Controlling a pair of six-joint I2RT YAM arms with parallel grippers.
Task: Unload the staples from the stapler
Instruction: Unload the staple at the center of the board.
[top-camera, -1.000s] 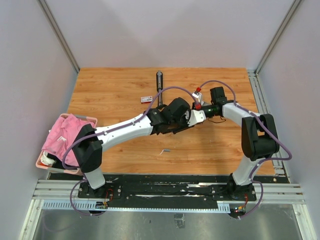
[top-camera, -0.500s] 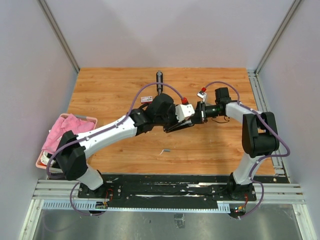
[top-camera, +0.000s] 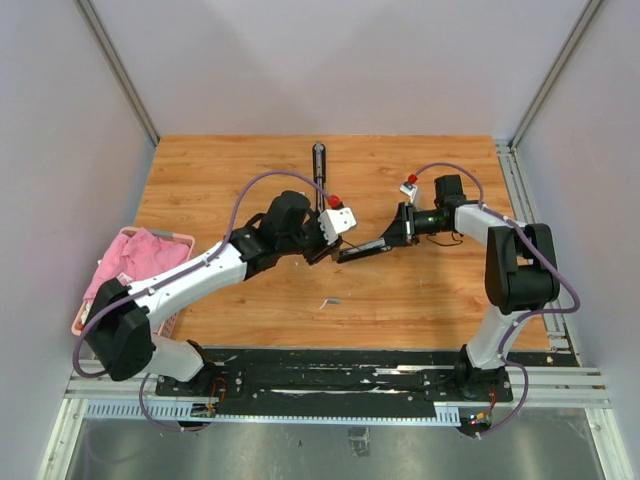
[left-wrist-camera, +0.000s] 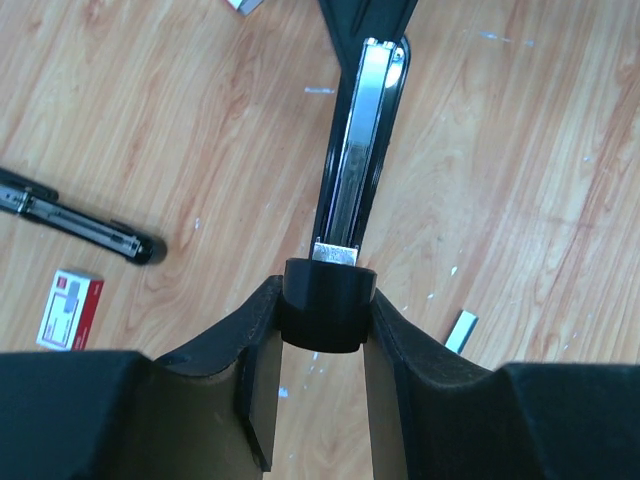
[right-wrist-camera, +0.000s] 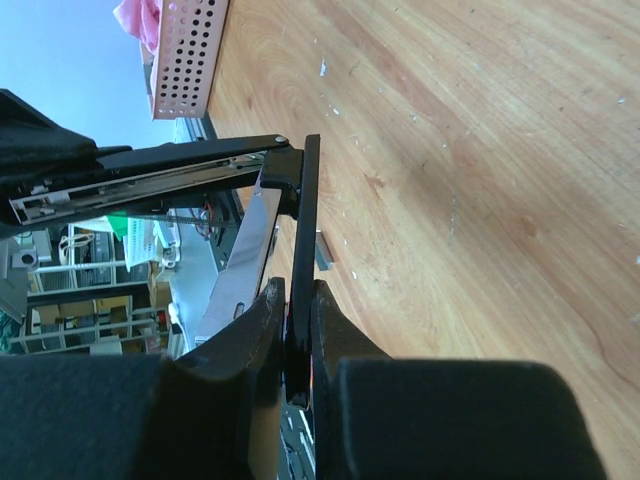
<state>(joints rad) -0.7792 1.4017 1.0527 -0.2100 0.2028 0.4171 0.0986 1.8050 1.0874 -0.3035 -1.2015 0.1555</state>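
The stapler (top-camera: 362, 250) hung opened above the middle of the table (top-camera: 200, 180), well apart from every edge, held at both ends. The left gripper (left-wrist-camera: 322, 305) had its fingers (left-wrist-camera: 262, 345) closed narrowly on the stapler's round black end, and the right gripper (right-wrist-camera: 297, 300) pinched the thin black plate of the other half. A short strip of staples (top-camera: 330, 301) lay on the wood below, towards the middle of the near edge, with bare wood around it. Bare wood also ran along the right edge and the far left corner. A second stapler (top-camera: 318, 165) lay by the middle of the far edge, a small red-and-white box (top-camera: 292, 198) just left of it. A pink basket (top-camera: 175, 237) holding a pink cloth (top-camera: 130, 262) sat at the left edge near the near corner, partly covered by the left arm. Whether staples sat in the silvery channel could not be told. From above, the left fingers could be seen beside the wrist.
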